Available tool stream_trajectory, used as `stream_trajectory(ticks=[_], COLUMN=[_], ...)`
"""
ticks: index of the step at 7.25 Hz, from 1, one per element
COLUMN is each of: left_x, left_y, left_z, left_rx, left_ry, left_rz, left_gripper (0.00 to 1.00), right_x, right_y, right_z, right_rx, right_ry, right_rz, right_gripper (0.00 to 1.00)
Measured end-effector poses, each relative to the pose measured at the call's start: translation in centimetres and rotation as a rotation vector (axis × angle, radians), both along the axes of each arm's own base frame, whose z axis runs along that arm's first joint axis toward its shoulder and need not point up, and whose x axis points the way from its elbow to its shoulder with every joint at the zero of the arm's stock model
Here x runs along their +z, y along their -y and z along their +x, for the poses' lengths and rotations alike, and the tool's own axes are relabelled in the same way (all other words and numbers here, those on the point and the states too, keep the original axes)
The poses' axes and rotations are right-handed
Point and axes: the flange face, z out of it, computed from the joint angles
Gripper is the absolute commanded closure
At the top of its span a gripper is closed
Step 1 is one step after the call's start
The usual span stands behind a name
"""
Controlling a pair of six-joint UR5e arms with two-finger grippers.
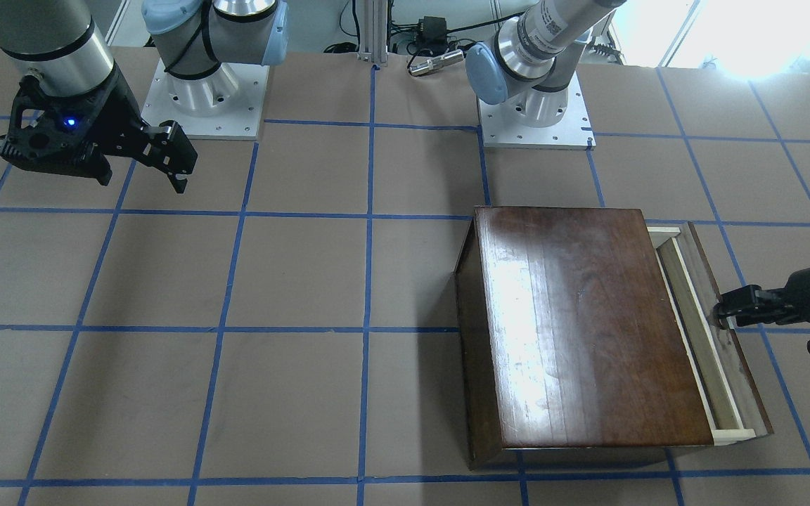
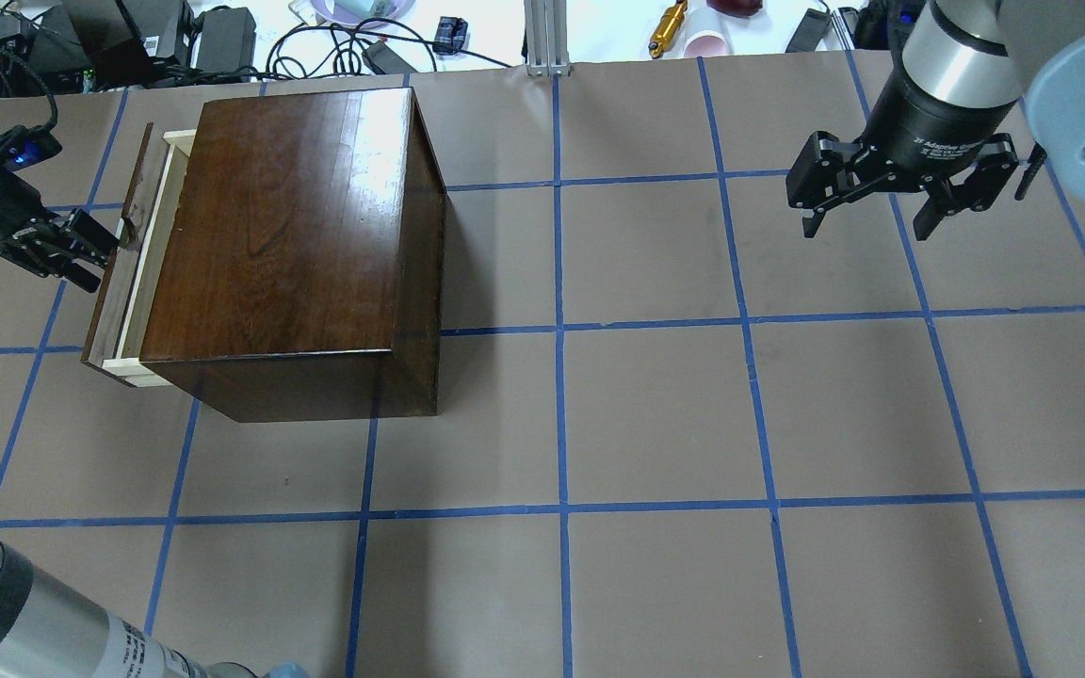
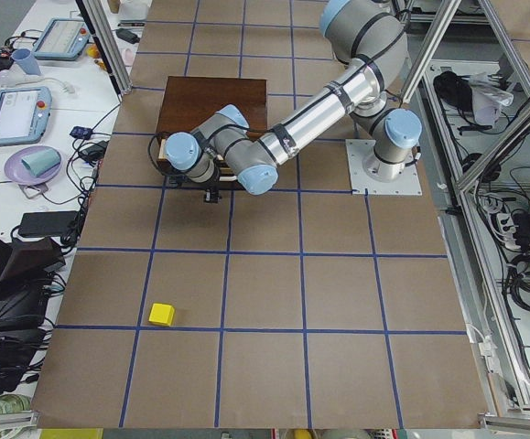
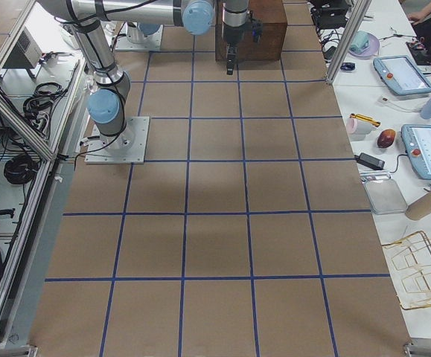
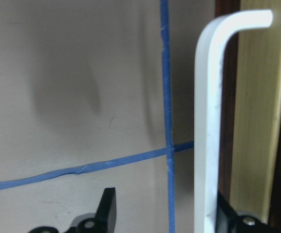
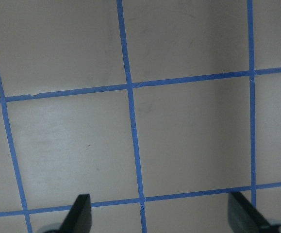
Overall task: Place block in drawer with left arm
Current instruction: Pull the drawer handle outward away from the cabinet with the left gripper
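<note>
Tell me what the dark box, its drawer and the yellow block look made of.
Glossy dark-brown box: varnished wood, grain and glare visible. Shallow pale drawer tray: bare matte wood, likely. Small yellow cube: uniform colour; plastic or painted wood, cannot tell.

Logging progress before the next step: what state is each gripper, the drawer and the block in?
Drawer: partly out of the box.
Block: loose on the table, away from the drawer.
Left gripper: closed on the handle.
Right gripper: open, empty, above the table.
</note>
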Motion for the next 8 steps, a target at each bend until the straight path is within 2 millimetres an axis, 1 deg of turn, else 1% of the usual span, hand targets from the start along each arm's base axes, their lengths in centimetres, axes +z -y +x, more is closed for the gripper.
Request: stream_trajectory(ticks=[4, 8], left_x=[1.1, 1.1], left_y=[0.3, 0.2], left_z=[1.0, 1.4], left_rx=[-0.018, -0.02], left_ry=[0.069, 0.082], left_rz=[0.014, 0.021], left_gripper=[0.32, 0.32], right_x=[0.0, 0.0], right_y=[0.0, 0.0], right_z=[0.0, 0.0], right_rx=[0.0, 0.0], right_ry=[0.0, 0.0], right_rz=[0.0, 0.0], right_gripper=[0.0, 0.0])
